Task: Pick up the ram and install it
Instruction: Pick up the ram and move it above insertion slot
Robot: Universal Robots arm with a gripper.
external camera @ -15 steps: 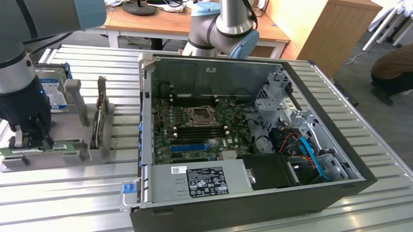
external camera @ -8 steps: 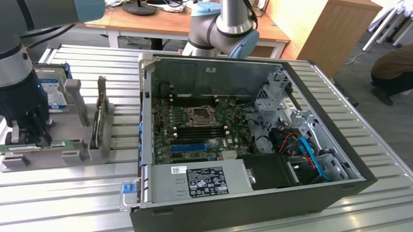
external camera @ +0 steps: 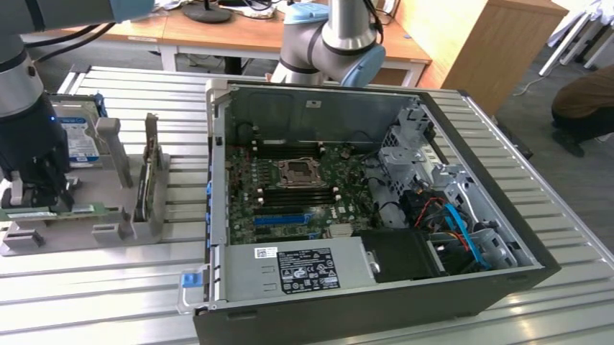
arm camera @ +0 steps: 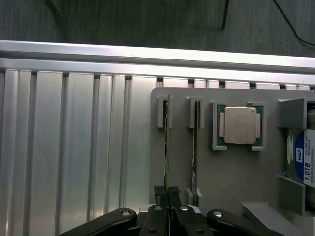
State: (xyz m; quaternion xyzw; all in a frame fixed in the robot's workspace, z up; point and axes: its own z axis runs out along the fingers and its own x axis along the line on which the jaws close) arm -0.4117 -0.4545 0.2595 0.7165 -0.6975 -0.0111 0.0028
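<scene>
The ram (external camera: 75, 210) is a slim green stick held on edge just above the front slot of a grey holder (external camera: 57, 243) at the exterior view's left. My gripper (external camera: 43, 203) hangs straight down over it from the dark arm. From the wrist the ram (arm camera: 167, 142) shows edge-on as a thin line, and my gripper (arm camera: 168, 196) is shut on its near end, one finger pressed to each side. The open computer case (external camera: 537, 251) lies to the exterior view's right, with the motherboard's black memory slots (external camera: 287, 191) beside the processor socket.
A second thin stick (arm camera: 195, 142) stands parallel in the neighbouring slot. A processor chip (arm camera: 239, 124) and a hard drive (arm camera: 309, 157) sit in the same holder (arm camera: 231, 182). A dark expansion card (external camera: 149, 169) stands upright in the holder, at its side nearest the case. A person (external camera: 585, 100) sits at the far right.
</scene>
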